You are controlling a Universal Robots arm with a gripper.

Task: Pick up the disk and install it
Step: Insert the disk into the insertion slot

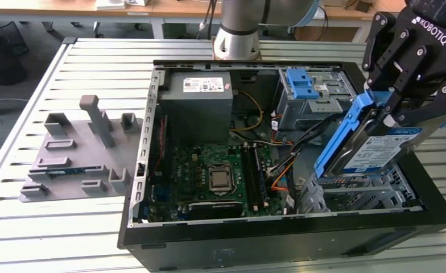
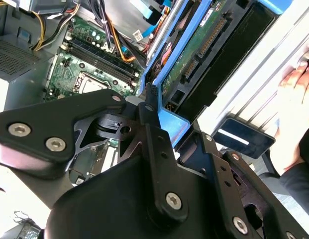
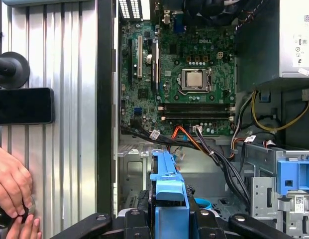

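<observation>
- Hanging over the open computer case (image 1: pixel 284 242) in the exterior view, the claw (image 1: pixel 381 111) was clamped on the disk (image 1: pixel 379 149), its black fingers pinching the blue bracket (image 1: pixel 343 133) at the upper end.
- The disk was tilted in the air, label facing out, above the metal bay (image 1: pixel 363 196) in the case corner at the exterior view's right, and I could not tell whether its lower edge touched the bay.
- Inside the case lay the green circuit board (image 1: pixel 207 170), with the grey power-supply box (image 1: pixel 202 105) behind it and a blue latch (image 1: pixel 304 85) beside that box.
- A grey holder (image 1: pixel 75 156) with upright posts sat on the slatted table (image 1: pixel 25 227), close beside the case towards the exterior view's left.
- From the second wrist view, one black finger (image 2: pixel 150 104) pressed against the bracket (image 2: pixel 169 124), and the disk's underside (image 2: pixel 194 55), with its own small green board, ran away from the claw.
- A person's hand (image 2: pixel 298 109) rested at the far side of the case wall, near a dark flat object (image 2: pixel 244 137).
- From the first wrist view, the bracket's end (image 3: pixel 166 186) stood between the claw's black links (image 3: pixel 166 221), over the bay floor.
- Beyond it were the circuit board (image 3: pixel 184 84), orange and black cables (image 3: pixel 194 142), the power-supply box (image 3: pixel 278 40) and the latch (image 3: pixel 293 177).
- The hand (image 3: pixel 12 186) lay on the table slats (image 3: pixel 59 59), outside the case.
</observation>
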